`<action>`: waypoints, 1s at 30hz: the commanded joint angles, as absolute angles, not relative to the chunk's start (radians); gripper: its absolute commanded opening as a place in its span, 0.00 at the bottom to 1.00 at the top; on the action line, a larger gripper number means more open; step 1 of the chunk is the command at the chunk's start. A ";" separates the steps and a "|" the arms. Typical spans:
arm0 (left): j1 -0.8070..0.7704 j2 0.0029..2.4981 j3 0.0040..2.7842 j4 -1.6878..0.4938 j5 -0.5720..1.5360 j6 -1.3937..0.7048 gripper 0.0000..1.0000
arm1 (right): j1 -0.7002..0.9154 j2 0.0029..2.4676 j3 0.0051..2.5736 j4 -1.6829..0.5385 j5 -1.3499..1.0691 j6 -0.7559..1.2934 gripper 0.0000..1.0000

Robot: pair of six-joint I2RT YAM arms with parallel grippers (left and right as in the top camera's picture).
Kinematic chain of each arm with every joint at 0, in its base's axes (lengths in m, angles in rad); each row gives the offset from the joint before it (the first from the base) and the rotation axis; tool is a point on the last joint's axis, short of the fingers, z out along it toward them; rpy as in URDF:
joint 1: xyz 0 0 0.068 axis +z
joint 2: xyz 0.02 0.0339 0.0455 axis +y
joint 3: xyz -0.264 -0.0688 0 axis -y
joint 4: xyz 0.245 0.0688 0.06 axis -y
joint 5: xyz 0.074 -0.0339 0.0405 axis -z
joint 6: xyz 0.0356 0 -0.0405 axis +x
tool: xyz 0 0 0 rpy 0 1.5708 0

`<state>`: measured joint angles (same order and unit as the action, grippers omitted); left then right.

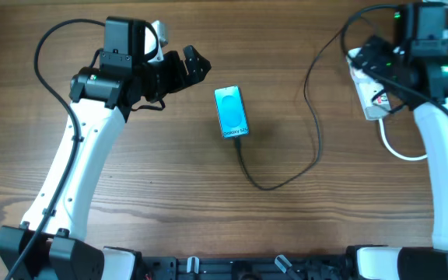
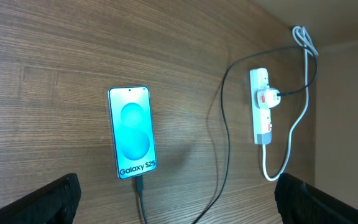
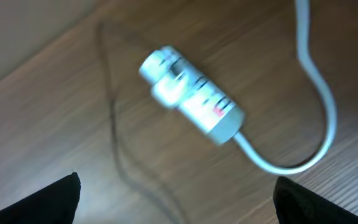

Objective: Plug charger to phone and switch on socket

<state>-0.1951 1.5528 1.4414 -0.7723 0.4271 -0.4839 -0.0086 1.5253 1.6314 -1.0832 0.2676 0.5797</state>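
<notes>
The phone (image 1: 231, 112) lies flat mid-table with its turquoise screen up; it also shows in the left wrist view (image 2: 132, 132). The thin black charger cable (image 1: 317, 132) runs from the socket and its plug (image 2: 139, 185) sits in the phone's bottom end. The white socket (image 1: 369, 92) lies at the far right under my right arm; it is blurred in the right wrist view (image 3: 191, 96) and clear in the left wrist view (image 2: 260, 106). My left gripper (image 1: 185, 68) is open and empty, left of the phone. My right gripper (image 3: 176, 199) is open and empty above the socket.
The thick white cord (image 1: 399, 148) loops from the socket's end toward the right edge, also in the left wrist view (image 2: 294, 124). A white adapter (image 2: 267, 98) is plugged into the socket. Both arm bases stand at the table's front edge.
</notes>
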 commanded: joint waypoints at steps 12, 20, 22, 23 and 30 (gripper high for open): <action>-0.197 1.557 1.442 -0.772 0.421 -0.479 1.00 | -0.280 1.957 1.628 -0.925 0.306 0.603 0.99; -0.197 1.557 1.442 -0.772 0.421 -0.479 1.00 | -0.296 2.083 1.628 -0.815 0.267 0.603 1.00; -0.197 1.557 1.442 -0.772 0.421 -0.479 1.00 | -0.297 2.093 1.628 -0.796 0.288 0.603 1.00; -0.197 1.557 1.442 -0.772 0.421 -0.479 1.00 | -0.297 2.097 1.628 -0.785 0.287 0.603 1.00; -0.197 1.557 1.442 -0.772 0.421 -0.479 1.00 | -0.297 2.138 1.628 -0.759 0.253 0.602 1.00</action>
